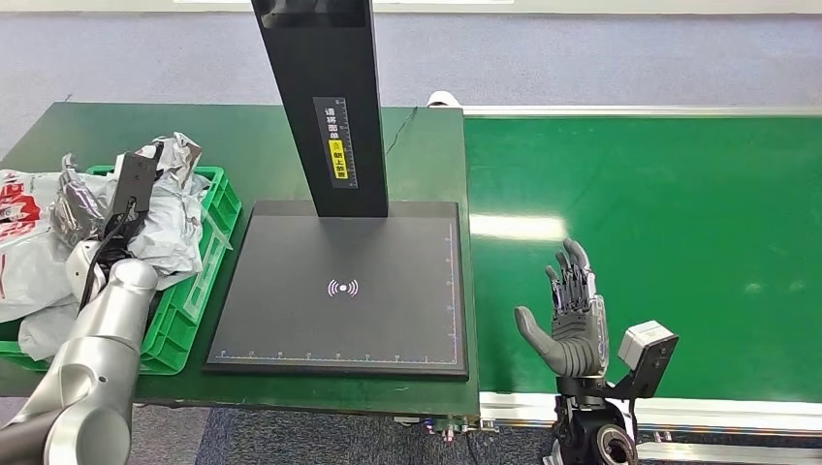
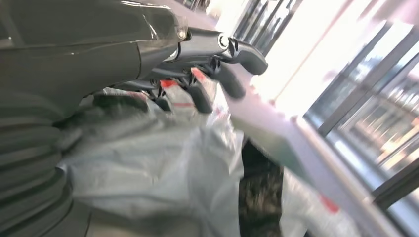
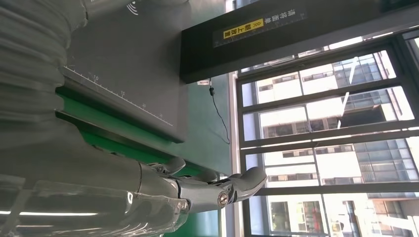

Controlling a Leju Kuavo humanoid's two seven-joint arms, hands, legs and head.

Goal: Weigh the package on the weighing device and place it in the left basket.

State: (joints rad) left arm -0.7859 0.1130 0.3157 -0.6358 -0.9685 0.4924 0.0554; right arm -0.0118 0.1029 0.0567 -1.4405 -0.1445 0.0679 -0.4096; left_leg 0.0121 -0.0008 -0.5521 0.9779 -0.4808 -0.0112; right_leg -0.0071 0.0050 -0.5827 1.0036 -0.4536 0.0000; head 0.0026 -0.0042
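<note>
On the left side of the table: a green basket (image 1: 218, 208) holds a heap of grey plastic packages (image 1: 170, 218).
Left hand (image 2: 197, 64): reaches over the heap, fingers spread above a grey package (image 2: 158, 168); whether it touches or holds the package cannot be told.
Scale (image 1: 339, 291): a black platform with a tall post, right of the basket.
Right hand (image 1: 572, 315): open, fingers apart, upright over the near edge of the green belt (image 1: 659, 194).

A green conveyor belt (image 1: 659, 242) runs beside the dark green table (image 1: 233, 145).
</note>
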